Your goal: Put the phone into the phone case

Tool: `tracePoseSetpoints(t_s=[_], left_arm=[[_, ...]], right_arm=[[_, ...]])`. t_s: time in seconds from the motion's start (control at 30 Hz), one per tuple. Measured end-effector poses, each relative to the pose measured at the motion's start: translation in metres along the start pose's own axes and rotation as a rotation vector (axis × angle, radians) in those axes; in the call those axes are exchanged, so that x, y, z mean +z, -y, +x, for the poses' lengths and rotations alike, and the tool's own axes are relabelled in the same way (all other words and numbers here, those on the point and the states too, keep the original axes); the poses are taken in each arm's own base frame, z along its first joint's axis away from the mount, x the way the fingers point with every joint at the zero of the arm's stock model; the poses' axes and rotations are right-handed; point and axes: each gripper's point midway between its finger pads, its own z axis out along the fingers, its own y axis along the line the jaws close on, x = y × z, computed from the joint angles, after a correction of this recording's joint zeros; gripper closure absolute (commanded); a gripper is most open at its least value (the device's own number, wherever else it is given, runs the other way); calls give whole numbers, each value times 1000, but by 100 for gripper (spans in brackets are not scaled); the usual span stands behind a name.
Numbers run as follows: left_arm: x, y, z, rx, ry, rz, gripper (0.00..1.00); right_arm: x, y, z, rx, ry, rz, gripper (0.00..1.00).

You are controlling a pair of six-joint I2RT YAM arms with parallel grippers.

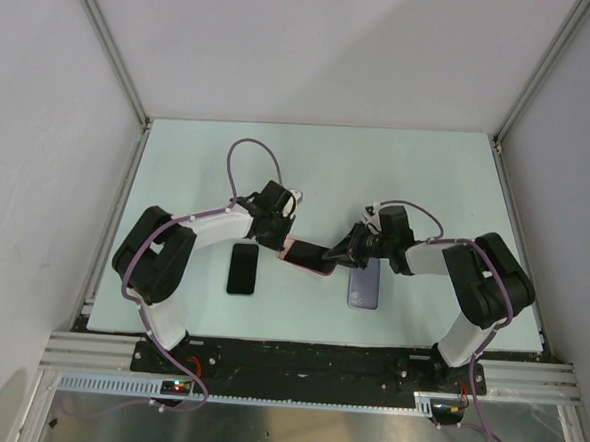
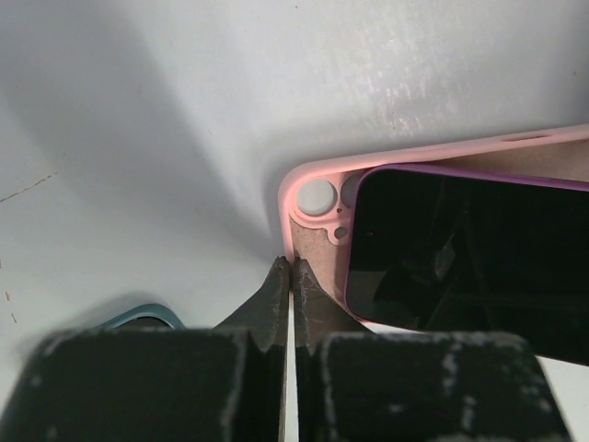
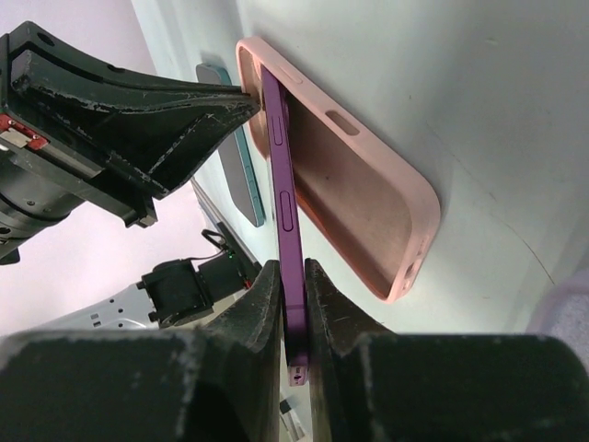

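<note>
The pale tabletop (image 1: 418,178) is bounded by white walls (image 1: 315,52) on the left, right and far sides, and a broad stretch of it is seen between the arms and the far wall. The objects are gathered near the middle, toward the near edge. A black handset (image 1: 242,269) is laid flat just left of the pink phone case (image 1: 295,258), and a lavender slab (image 1: 363,283) lies just right of it, so little room is left on either flank.

The left end effector (image 1: 279,240) is clenched on the case's rim. In its wrist view the fingers (image 2: 267,304) are seen pressed together on the wall at the corner by the camera cutouts. The right end effector (image 1: 345,252) is closed upon the phone (image 1: 316,251), which is gripped by its broad faces near one end.

The phone is held tilted over the open case. Its far end is lowered into the case toward the left end effector, and its gripped end is raised off the case. A dark screen, a purple edge and side buttons are shown. The case is lying open side up, with a tan lining visible inside.
</note>
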Motion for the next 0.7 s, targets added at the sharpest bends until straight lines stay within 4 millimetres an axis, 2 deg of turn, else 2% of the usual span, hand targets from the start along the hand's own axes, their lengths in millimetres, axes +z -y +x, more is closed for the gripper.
tracePoseSetpoints(t_s=[0.33, 0.7], left_arm=[[0, 0, 0, -13, -16, -16, 100], [0, -3, 1, -17, -21, -37, 99]], right_arm=[[17, -4, -2, -11, -41, -8, 100], [22, -6, -5, -12, -71, 21, 100]])
